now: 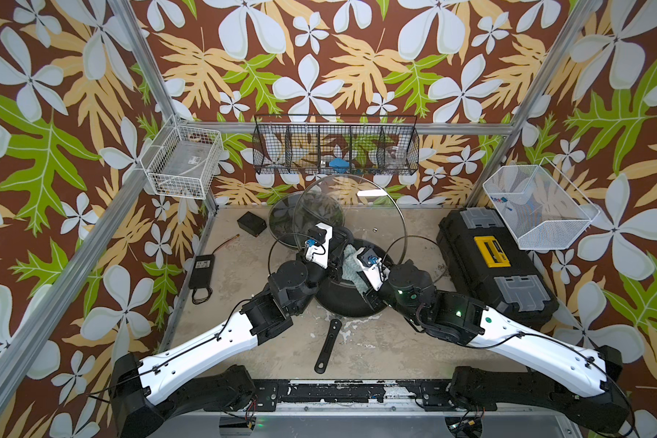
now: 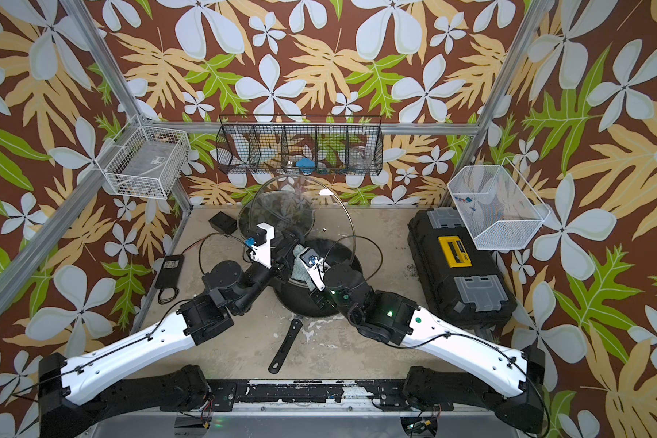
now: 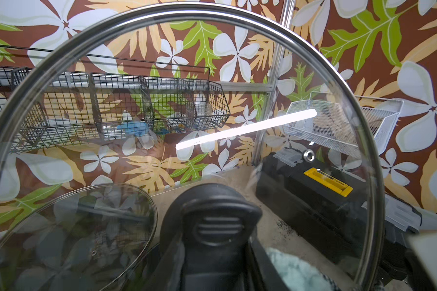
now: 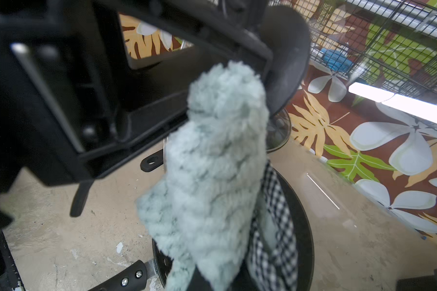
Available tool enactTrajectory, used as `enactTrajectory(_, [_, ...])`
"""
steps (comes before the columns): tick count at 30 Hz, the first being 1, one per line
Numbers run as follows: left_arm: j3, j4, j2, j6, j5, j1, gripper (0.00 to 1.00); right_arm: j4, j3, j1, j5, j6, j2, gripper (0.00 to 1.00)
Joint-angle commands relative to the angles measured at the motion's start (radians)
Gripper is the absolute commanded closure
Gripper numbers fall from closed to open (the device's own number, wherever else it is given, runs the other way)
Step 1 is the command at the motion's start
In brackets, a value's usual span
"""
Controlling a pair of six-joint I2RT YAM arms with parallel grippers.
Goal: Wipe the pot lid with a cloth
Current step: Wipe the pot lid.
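Cloth (image 4: 212, 163) fills my right gripper (image 1: 353, 258), which is clamped on it. Its long axis runs out along the fingers, tip up against the lid's black handle (image 3: 212, 221). Left gripper (image 1: 338, 242) closed on that handle. Lid (image 3: 187, 113) just ahead of it, on edge above the pan (image 1: 338, 303), handle side facing me. Round, so no long axis. Count: two lids, smaller lid (image 3: 73, 239) beyond; one teal cloth; one pan.

Hidden in cloth (image 4: 212, 163): right pincer (image 1: 353, 263) tips; pot lid (image 3: 187, 126) rim cropped.
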Motion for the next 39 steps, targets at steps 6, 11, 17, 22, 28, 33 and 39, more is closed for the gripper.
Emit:
enactTrajectory(6, [-0.104,0.223,-0.051,0.634,0.309,-0.004,1.00,-0.061,0.102,-0.053,0.120,-0.072,-0.030,1.00])
enactTrajectory(11, [-0.134,0.159,-0.068,0.938,0.403,-0.004,1.00,-0.069,0.201,-0.053,0.129,-0.128,0.034,1.00])
enactTrajectory(17, [-0.143,0.089,-0.087,1.156,0.482,-0.004,1.00,-0.090,0.304,-0.050,0.060,-0.149,0.171,1.00])
enactTrajectory(22, [-0.144,0.068,-0.093,1.206,0.475,-0.005,1.00,-0.102,0.369,-0.019,0.051,-0.171,0.279,1.00])
enactTrajectory(28, [-0.150,0.045,-0.090,1.209,0.457,-0.004,1.00,-0.102,0.396,-0.011,0.070,-0.165,0.294,1.00])
enactTrajectory(33, [-0.144,0.015,-0.085,1.068,0.399,-0.004,1.00,0.002,0.309,-0.027,0.054,-0.140,0.144,1.00])
enactTrajectory(39, [-0.088,-0.114,-0.036,0.881,0.314,-0.002,1.00,0.052,0.197,-0.123,0.039,-0.092,-0.044,1.00])
